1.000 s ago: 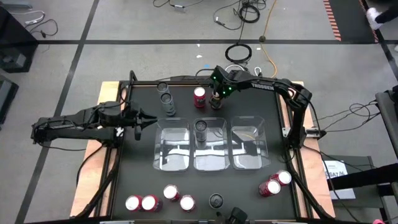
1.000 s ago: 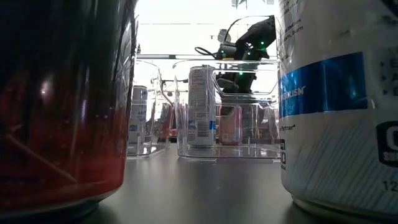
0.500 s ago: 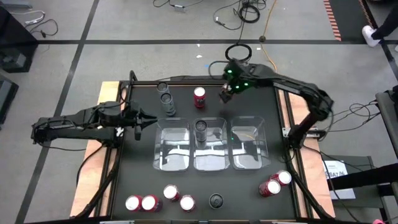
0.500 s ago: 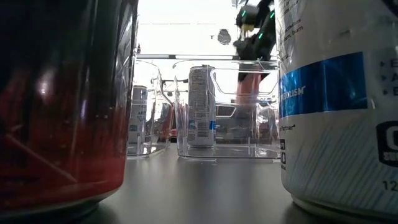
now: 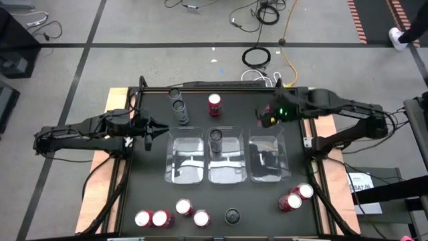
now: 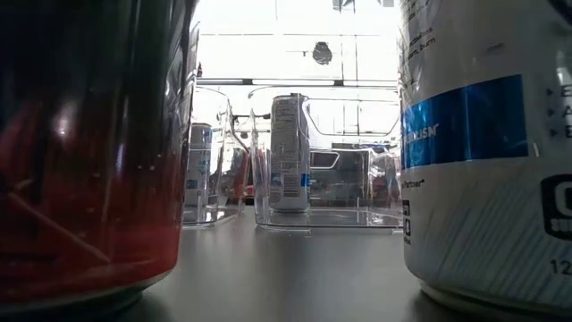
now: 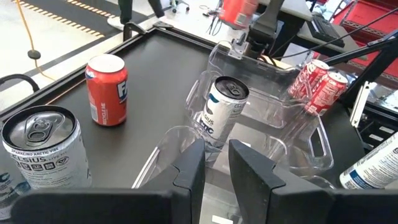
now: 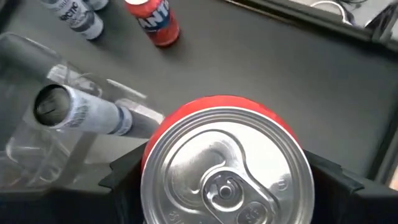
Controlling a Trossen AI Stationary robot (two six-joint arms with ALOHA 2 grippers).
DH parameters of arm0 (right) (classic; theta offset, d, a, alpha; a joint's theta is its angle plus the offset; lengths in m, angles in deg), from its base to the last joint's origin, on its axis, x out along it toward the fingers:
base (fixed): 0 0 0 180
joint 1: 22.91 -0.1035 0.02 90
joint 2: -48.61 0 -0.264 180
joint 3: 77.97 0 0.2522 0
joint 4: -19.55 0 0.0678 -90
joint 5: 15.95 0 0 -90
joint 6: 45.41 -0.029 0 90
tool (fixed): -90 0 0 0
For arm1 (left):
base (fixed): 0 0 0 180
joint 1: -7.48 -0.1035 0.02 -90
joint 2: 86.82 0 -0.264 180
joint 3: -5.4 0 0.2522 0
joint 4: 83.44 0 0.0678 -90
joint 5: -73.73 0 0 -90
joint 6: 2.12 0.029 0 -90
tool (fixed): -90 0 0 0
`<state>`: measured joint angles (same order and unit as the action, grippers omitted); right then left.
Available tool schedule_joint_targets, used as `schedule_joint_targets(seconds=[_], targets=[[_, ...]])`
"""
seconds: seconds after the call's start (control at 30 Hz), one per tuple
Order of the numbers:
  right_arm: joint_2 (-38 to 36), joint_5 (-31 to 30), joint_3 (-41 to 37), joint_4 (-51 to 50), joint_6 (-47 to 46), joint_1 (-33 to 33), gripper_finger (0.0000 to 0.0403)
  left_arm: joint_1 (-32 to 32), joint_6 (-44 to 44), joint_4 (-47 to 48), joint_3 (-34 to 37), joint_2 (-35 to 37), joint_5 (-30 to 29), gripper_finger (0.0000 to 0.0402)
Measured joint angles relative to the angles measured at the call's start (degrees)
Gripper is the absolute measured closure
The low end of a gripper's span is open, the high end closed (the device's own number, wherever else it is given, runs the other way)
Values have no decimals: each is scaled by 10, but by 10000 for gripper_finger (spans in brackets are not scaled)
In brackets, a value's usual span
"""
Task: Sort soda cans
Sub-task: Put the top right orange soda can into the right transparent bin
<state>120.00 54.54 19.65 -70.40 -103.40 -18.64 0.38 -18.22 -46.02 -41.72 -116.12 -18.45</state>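
Right tool (image 5: 267, 118) clamps a red can (image 8: 225, 163), silver top seen only from its wrist; left tool (image 5: 148, 132) nearly closed, empty.

right bin (image 5: 269, 155): open | middle bin (image 5: 226, 155): can (image 5: 217, 137) inside

Black table (image 5: 147, 201) bearing three clear bins (image 5: 227, 155) in a row at centre. Beyond the bins: one red can (image 5: 215, 104), two grey cans (image 5: 179, 112). Nearer than the bins: six red cans (image 5: 182, 207), one dark can (image 5: 232, 215).
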Motion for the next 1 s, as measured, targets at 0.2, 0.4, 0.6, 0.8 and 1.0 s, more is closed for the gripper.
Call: schedule_joint_targets(seconds=[0.2, 0.4, 0.6, 0.8, 1.0], targets=[[34, -40, 0, -8, -122, -103, 112, 0, 0, 0, 0, 0, 0, 320], [97, -37, -10, -40, -170, -127, 111, 0, 0, 0, 0, 0, 0, 320], [63, -3, -140, 81, -202, -125, 111, 0, 0, 0, 0, 0, 0, 320], [-20, 3, -282, 166, -262, -125, 110, 0, -1, 0, 0, 0, 2, 320], [-42, 0, -340, 167, -268, -120, 110, 0, -1, 0, 0, 0, 5, 320]])
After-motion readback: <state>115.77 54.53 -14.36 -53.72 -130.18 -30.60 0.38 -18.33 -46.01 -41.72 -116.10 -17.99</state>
